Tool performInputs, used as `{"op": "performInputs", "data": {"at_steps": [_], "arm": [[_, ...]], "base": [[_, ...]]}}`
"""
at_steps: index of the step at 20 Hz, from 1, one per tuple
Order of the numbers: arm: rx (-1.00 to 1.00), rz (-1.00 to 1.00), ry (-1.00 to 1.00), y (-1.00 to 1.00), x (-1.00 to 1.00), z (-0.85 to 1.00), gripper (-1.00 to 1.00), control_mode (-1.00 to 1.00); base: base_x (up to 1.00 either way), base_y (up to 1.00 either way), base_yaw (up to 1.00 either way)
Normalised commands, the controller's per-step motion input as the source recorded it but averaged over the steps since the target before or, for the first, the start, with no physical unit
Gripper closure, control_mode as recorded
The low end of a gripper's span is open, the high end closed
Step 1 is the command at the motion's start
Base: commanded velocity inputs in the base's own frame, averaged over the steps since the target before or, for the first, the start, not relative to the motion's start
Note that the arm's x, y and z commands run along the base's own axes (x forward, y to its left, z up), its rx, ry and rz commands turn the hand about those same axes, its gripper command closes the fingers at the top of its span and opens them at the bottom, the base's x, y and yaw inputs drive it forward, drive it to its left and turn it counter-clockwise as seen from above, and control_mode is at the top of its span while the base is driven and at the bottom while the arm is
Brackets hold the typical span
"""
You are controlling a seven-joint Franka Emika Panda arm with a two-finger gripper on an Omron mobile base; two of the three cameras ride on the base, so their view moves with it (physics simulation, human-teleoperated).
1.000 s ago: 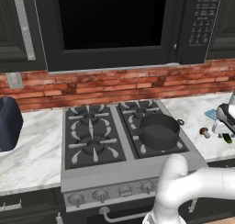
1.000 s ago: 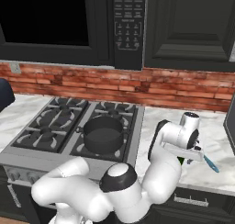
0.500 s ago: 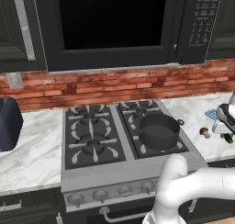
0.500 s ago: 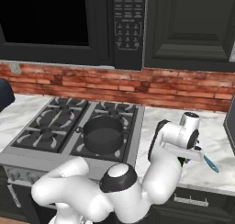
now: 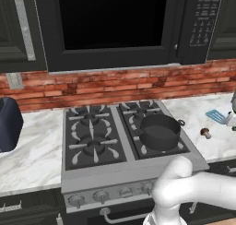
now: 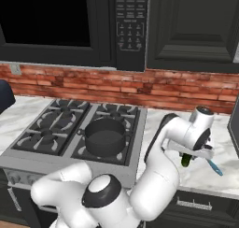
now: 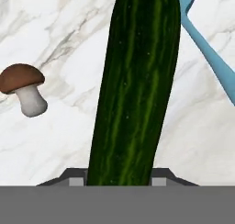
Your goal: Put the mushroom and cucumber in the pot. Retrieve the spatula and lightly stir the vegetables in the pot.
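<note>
1 cucumber [image 7: 135, 85] running lengthwise between fingers [image 7: 158, 178].

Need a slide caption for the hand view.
Pincer closed on the cucumber, mushroom and spatula flanking it on marble.

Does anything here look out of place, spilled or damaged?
Nothing stands out. The pot sits upright on its burner; the mushroom and spatula lie on the marble counter, unspilled.

A home kitchen: gas stove [image 5: 124, 141] (four burners), microwave [image 5: 110, 26], brick backsplash [image 6: 140, 88], marble counter [image 5: 32, 159].
</note>
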Motion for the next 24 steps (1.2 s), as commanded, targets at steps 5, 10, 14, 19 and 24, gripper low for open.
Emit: {"op": "performInputs", "data": {"at_steps": [5, 10, 14, 19, 24], "arm": [[0.01, 0.0, -0.27, 0.58, -0.54, 0.9, 1.0, -1.0], [0.0, 0.01, -0.23, 1.0, -0.08, 0.67, 1.0, -1.0], [0.0, 0.0, -0.16, 1.0, -0.1, 0.7, 1.0, -1.0], [0.0, 0.0, -0.03, 1.0, -0.01, 0.42, 1.0, -1.0], [0.0, 0.03, 0.0, 0.99, 0.11, 0.16, 1.0, -1.0]], "base": [[0.0, 0.0, 0.0], [0.0, 0.0, 0.0], [0.0, 0.0, 0.0], [0.0, 0.0, 0.0], [0.0, 0.0, 0.0]]}}
